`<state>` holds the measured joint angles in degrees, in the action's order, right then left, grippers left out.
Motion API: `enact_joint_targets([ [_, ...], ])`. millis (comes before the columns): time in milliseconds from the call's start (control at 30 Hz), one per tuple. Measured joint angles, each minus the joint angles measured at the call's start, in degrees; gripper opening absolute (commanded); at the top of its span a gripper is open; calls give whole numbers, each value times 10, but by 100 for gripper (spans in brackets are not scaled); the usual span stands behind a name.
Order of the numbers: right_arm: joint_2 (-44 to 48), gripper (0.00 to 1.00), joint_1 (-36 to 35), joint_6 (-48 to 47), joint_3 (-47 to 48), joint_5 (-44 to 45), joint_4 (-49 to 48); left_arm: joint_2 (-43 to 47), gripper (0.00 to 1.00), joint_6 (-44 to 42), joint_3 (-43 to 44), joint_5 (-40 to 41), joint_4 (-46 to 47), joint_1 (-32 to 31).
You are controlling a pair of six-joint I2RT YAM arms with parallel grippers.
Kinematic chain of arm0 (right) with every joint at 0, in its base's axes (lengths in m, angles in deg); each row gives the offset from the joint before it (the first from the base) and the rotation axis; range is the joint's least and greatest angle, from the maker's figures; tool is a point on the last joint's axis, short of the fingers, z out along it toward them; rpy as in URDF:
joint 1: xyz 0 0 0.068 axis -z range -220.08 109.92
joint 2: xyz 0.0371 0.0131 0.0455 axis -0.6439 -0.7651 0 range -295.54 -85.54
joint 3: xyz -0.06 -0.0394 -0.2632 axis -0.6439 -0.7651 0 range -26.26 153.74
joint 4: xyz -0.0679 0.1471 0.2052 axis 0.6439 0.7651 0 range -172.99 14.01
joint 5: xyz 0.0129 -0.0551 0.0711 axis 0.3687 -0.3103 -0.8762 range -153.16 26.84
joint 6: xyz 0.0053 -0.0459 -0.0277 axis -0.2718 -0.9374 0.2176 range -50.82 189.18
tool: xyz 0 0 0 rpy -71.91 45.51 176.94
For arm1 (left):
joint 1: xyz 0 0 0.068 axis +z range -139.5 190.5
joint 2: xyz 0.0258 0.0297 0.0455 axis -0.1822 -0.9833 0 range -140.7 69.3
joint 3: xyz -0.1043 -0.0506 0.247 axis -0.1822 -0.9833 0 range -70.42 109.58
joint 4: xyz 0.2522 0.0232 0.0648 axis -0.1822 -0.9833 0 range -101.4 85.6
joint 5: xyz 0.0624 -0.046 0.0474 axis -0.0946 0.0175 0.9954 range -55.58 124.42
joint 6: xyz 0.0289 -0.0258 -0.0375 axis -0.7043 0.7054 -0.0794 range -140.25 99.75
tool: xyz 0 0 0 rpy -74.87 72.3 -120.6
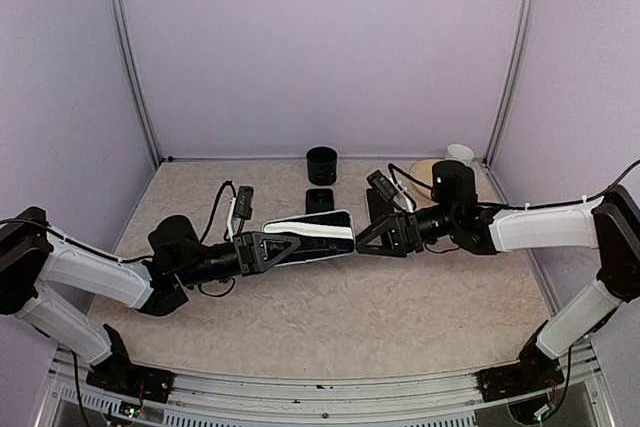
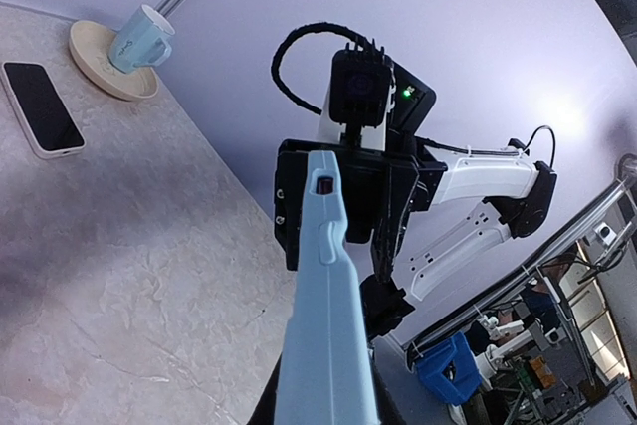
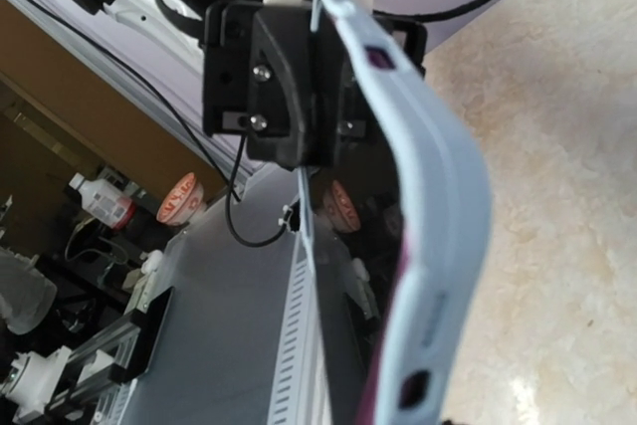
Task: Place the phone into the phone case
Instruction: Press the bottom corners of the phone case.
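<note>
Both arms stretch low and inward over the beige marbled counter (image 1: 330, 317). The left gripper (image 1: 285, 247) has its jaws clamped on the pale-blue rubbery phone case (image 1: 325, 230), held level in midair. The right gripper (image 1: 372, 235) meets its far end; I cannot tell how its jaws stand. The black slab phone (image 1: 319, 199) lies flat just behind.

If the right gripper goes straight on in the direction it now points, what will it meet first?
The light blue phone case, which the left gripper holds in the air. Its end lies directly before the right gripper; whether they already touch, I cannot tell.
</note>
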<state>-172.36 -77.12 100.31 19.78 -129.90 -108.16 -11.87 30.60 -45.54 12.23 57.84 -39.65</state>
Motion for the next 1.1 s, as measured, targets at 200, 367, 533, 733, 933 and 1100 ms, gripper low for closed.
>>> enact_joint_targets([
  [200, -16, 46, -1, -9, 0, 0, 6, 0, 0, 4, 0, -1, 7, 0],
  [367, -19, 41, -2, -13, 0, -1, 8, 0, 0, 8, 0, -5, 17, 0],
  [533, -21, 36, -10, -12, 2, -6, 5, -7, 0, 15, 0, -12, 29, 0],
  [733, -24, 23, -14, -8, 6, -14, 0, -14, 0, 17, 0, -14, 31, 0],
  [933, -29, 0, -16, -3, 12, -20, -4, -15, 0, 19, -2, -15, 38, 0],
  [1100, -39, 0, -16, 0, 19, -21, 0, -16, 10, 19, -5, -14, 38, 4],
])
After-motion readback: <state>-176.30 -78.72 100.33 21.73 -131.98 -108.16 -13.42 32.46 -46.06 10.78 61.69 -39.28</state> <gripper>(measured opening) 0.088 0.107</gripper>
